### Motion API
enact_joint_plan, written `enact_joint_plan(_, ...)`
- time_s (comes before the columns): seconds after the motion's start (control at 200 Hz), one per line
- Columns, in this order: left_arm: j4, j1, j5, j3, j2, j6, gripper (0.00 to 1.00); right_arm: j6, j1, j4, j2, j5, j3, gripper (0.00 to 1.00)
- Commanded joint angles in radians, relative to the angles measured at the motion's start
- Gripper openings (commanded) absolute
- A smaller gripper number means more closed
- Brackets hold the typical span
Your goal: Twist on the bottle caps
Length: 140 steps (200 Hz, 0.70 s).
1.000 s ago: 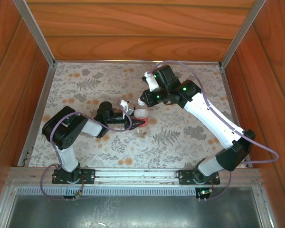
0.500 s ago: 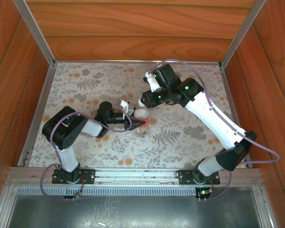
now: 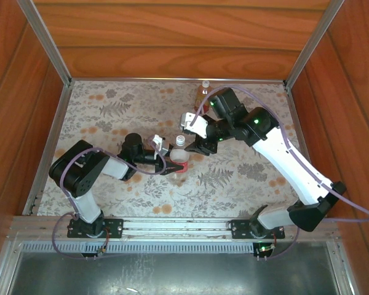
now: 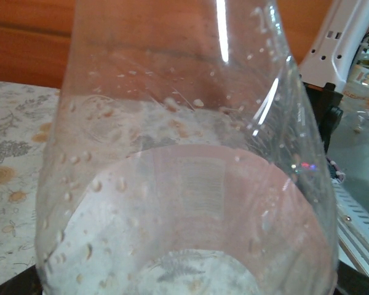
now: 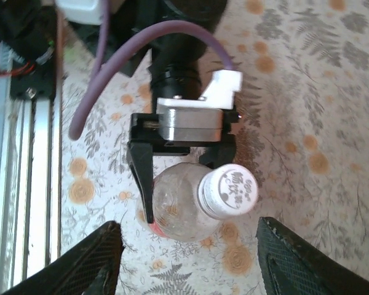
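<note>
- Left gripper (image 3: 175, 163) is seen just left of the red-labelled bottle (image 5: 175, 215), its black jaws clamped on the bottle's clear body.
- The red-labelled bottle is held upright above the floral table cloth (image 3: 111, 117), near the middle of the table; a red band is noted low on the body.
- In the left wrist view the bottle wall is pressed close to the lens, beaded with droplets, the label seen through it from behind.
- A whitish bottle cap (image 5: 229, 192) is seated on the neck of the red-labelled bottle; printed marks are seen on its top, too small to be read.
- Right gripper (image 5: 187, 224) is poised over and just right of the bottle, jaws spread wide; the fingers (image 5: 104, 258) are kept apart from cap and body, touching neither.
- The amber bottle (image 3: 203, 91) is found upright, well apart from the red-labelled bottle, behind and to its right at the table's far edge. Whether a cap is on it cannot be told.
</note>
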State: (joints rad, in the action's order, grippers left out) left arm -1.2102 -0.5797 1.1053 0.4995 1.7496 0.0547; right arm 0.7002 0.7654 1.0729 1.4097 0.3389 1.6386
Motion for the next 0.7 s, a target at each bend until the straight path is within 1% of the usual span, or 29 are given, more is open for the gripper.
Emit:
enact_joint_plan(0.0, 0.072, 0.012, 0.065, -0.025, 0.0, -0.022, 0.64, 0.201, -0.006, 0.129, 0.086, 0.087, 0.091, 0.61)
enact_joint_plan(0.115, 0.078, 0.022, 0.069, -0.025, 0.002, -0.03, 0.65, 0.208, -0.018, 0.184, 0.163, 0.109, 0.191, 0.59)
enact_joint_plan(0.235, 0.083, 0.03, 0.074, -0.028, 0.001, -0.038, 0.64, 0.219, -0.03, 0.228, 0.219, 0.136, 0.249, 0.56)
enact_joint_plan(0.375, 0.087, 0.032, 0.078, -0.034, -0.004, -0.047, 0.64, 0.228, -0.042, 0.245, 0.244, 0.146, 0.276, 0.52)
enact_joint_plan(0.39, 0.087, 0.032, 0.078, -0.035, -0.004, -0.049, 0.65, 0.229, -0.043, 0.247, 0.274, 0.146, 0.277, 0.52)
enact_joint_plan(0.425, 0.089, 0.033, 0.079, -0.035, -0.005, -0.05, 0.65, 0.228, -0.045, 0.249, 0.286, 0.149, 0.285, 0.51)
enact_joint_plan(0.695, 0.097, 0.033, 0.084, -0.03, -0.002, -0.056, 0.64, 0.208, -0.051, 0.242, 0.334, 0.15, 0.306, 0.51)
